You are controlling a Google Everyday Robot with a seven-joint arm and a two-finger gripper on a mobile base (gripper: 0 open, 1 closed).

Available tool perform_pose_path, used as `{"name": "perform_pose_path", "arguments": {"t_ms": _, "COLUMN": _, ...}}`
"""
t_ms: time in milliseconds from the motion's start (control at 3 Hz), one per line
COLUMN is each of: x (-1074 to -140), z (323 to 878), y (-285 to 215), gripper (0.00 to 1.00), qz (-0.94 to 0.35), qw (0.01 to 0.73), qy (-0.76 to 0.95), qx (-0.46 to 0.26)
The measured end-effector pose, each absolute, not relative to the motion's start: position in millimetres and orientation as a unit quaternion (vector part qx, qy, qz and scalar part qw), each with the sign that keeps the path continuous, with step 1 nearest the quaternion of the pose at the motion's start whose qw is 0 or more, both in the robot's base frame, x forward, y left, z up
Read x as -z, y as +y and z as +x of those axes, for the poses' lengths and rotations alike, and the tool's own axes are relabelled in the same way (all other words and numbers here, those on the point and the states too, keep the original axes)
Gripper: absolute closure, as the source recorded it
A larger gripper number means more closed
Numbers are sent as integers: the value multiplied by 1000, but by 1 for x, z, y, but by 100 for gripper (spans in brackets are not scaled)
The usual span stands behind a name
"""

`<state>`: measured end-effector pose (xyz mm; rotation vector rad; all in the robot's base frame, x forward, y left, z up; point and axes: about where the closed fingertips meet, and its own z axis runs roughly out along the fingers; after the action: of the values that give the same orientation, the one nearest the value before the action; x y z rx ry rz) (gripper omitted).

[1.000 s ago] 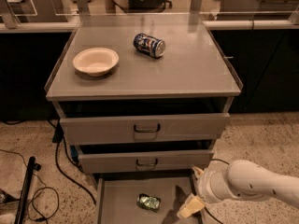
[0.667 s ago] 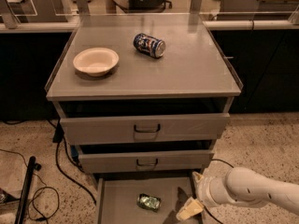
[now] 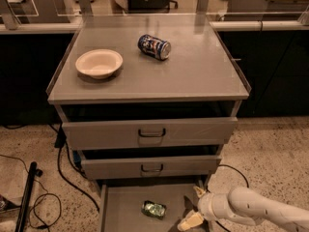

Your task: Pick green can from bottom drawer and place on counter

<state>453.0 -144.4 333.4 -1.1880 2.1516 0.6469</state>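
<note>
Three drawers in the cabinet, and only the bottom drawer (image 3: 123, 211) is pulled well out, so its flat grey floor lies exposed to an arm reaching in low from the right. The two handled drawers (image 3: 150, 132) above sit further in and do not overhang the spot where the can rests. The green can (image 3: 153, 209) lies on its side on the drawer floor, roughly mid-width and toward the front, apart from both side walls, so there is room on either flank for a finger. The gripper (image 3: 192, 208) hangs just to the right of it over the drawer's right half, near the can but not touching. Its two pale fingers are spread, one tip up toward the drawer's back and one down toward the front, and the gap faces the can. The pose reads as a side approach lined up for the grasp. Whether the lower fingertip brushes the drawer floor is hard to say, as it sits at the frame's edge. The can looks small, shiny and crumpled, mottled green and silver, probably light and apt to roll or skid if nudged. The counter (image 3: 193, 81) above has open space at front and right (a white bowl (image 3: 99, 63) and a blue can (image 3: 154, 47) occupy the left and back), a likely landing zone.
</note>
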Motion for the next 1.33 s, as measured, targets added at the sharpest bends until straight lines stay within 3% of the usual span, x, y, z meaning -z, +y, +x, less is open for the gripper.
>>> {"name": "perform_pose_path", "arguments": {"t_ms": 1333, "x": -278, "z": 460, "y": -110, "gripper": 0, "qz": -484, "qw": 297, "qy": 784, "qx": -251}}
